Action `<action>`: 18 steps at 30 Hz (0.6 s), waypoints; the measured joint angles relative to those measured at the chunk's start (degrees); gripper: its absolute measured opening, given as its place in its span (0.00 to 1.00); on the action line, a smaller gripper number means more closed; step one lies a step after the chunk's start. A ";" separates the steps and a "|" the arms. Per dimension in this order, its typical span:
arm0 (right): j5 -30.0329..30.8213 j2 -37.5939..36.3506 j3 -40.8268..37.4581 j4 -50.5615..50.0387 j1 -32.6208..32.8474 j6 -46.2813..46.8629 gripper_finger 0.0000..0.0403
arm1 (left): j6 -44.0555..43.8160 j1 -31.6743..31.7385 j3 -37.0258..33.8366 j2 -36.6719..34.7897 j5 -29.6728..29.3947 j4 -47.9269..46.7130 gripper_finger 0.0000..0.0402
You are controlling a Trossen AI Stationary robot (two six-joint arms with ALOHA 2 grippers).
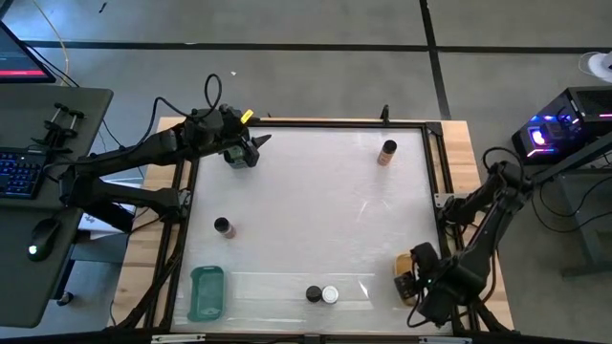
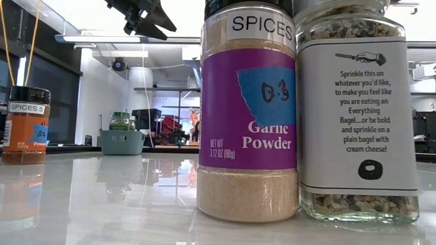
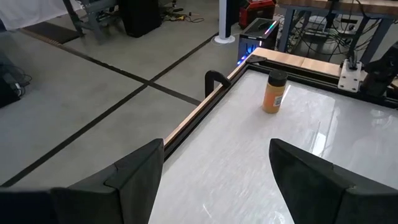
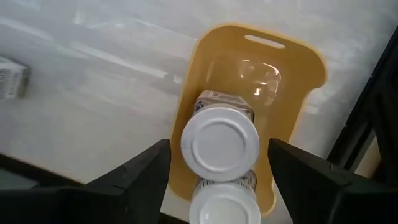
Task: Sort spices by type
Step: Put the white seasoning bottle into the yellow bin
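My left gripper [image 1: 260, 143] is open and empty, raised over the table's far left; it also shows in the low view [image 2: 146, 20]. A green-lidded jar [image 2: 121, 121] stands in a teal container [image 2: 121, 141] below it. My right gripper [image 4: 219, 149] is open at the near right, above the orange tray [image 4: 311, 56]. Its fingers stand on either side of a white-lidded jar [image 4: 219, 144] without touching it. A second white-lidded jar [image 4: 224, 205] stands in the same tray. On the table stand a black-lidded orange jar [image 1: 222, 226], an orange jar [image 3: 273, 92] at the far right, a garlic powder jar [image 2: 248, 109] and a white-lidded jar [image 1: 331, 294].
A flat teal tray [image 1: 207, 291] lies at the near left corner. A dark raised frame [image 1: 435, 172] runs round the white table top. A black clamp [image 3: 214, 81] sits on the far edge. Open table lies in the middle.
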 joint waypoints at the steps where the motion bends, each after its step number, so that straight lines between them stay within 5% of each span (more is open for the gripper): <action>1: 0.00 -0.76 0.00 -0.10 0.00 -0.16 0.66 | 0.06 0.00 0.00 0.00 0.00 -0.02 0.69; 11: 4.41 -9.84 0.00 -3.08 -0.38 -1.49 0.66 | 1.53 0.00 0.00 0.00 0.11 -0.04 0.69; 18: 27.69 -14.77 0.00 4.26 -6.28 -9.06 0.66 | -0.24 0.00 0.00 0.00 8.79 -0.61 0.69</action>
